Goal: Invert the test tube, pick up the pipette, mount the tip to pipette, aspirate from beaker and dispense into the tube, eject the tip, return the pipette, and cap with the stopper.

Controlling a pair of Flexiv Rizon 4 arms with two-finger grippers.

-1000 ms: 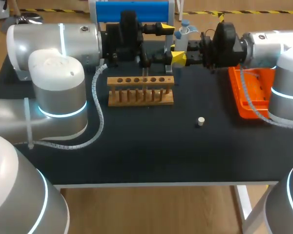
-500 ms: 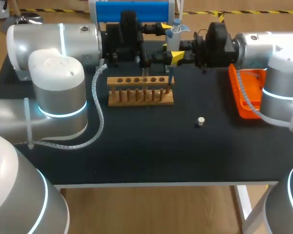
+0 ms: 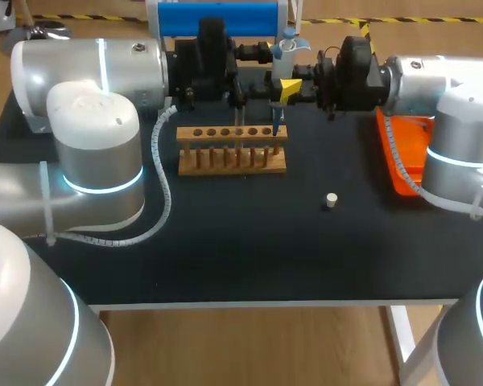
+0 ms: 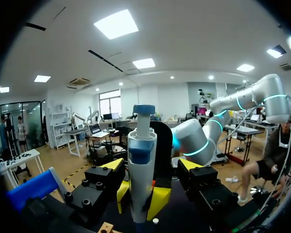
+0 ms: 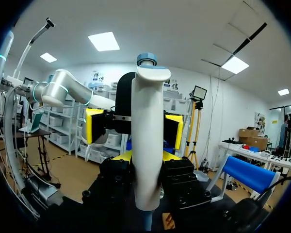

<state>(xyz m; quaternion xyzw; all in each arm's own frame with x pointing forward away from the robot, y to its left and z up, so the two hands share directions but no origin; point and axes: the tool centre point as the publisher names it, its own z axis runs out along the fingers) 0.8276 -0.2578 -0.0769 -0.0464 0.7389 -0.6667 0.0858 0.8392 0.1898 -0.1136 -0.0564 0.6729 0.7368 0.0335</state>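
black table [image 3: 225, 257] carries a wooden test tube rack [image 3: 232, 159]; right gripper [image 5: 145, 156] has its yellow fingers [image 5: 122, 156] closed narrowly around the upright pipette [image 5: 148, 126], with the rack below them.

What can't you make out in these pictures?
Pipette tip's end: head view, too small against the rack; wrist views, cut off by the rim.
Tray: head view, partly under the right arm.
Tube: head view, too thin to pick out among the arms.
Beaker: seen in no view.
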